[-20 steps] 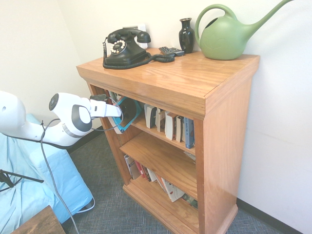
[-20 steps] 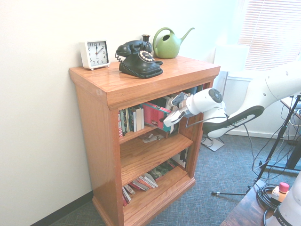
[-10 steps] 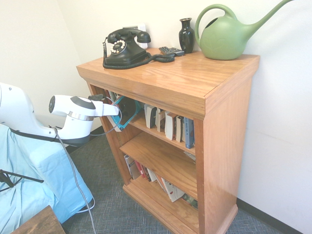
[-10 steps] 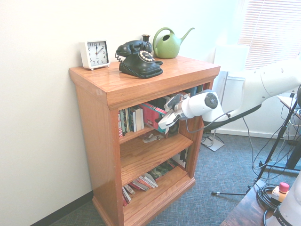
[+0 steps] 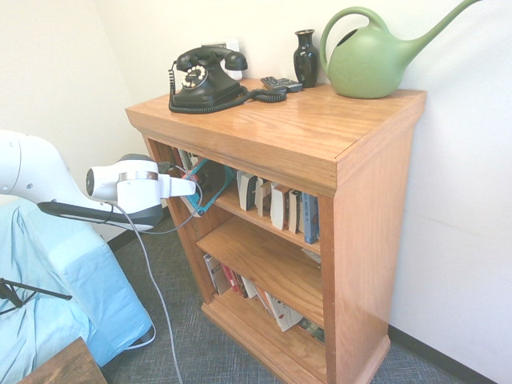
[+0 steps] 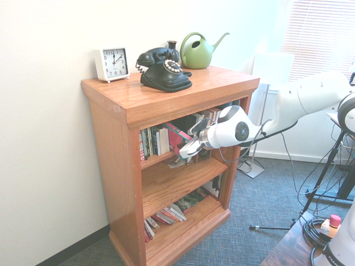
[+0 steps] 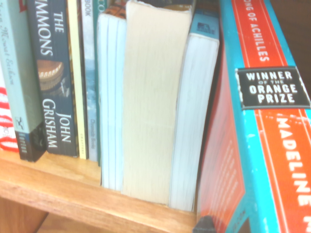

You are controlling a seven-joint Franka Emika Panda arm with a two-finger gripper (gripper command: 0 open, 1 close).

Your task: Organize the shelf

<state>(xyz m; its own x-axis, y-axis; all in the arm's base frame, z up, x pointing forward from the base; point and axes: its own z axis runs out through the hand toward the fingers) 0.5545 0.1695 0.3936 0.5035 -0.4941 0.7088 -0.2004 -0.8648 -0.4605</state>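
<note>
A: Where is the shelf (image 5: 320,136) standing?

B: Against the pale wall, on grey carpet. It is honey-coloured wood with visible grain, a thick top slab that hangs over the sides, and open levels inside.

A: What is on the top?

B: A glossy black telephone (image 5: 204,78) with a round dial and a curly cord sits toward the front left corner in the first exterior view. At the back edge are a small dark vase (image 5: 306,58) and a green plastic watering can (image 5: 376,58) with a long thin spout. In the second exterior view a square white clock (image 6: 112,62) stands at the far left corner.

A: And the gripper (image 6: 186,153)?

B: It reaches into the upper level. Its fingers are clenched on a book (image 6: 180,134) with a red cover and turquoise border, which leans tilted toward the upright paperbacks (image 6: 155,141).

A: What does the wrist view show?

B: The book's cover (image 7: 252,141) close by, with "Winner of the Orange Prize" on a black label. Beside it several paperbacks (image 7: 155,102) stand with cream page edges outward, on the front edge of the wooden board.
</note>
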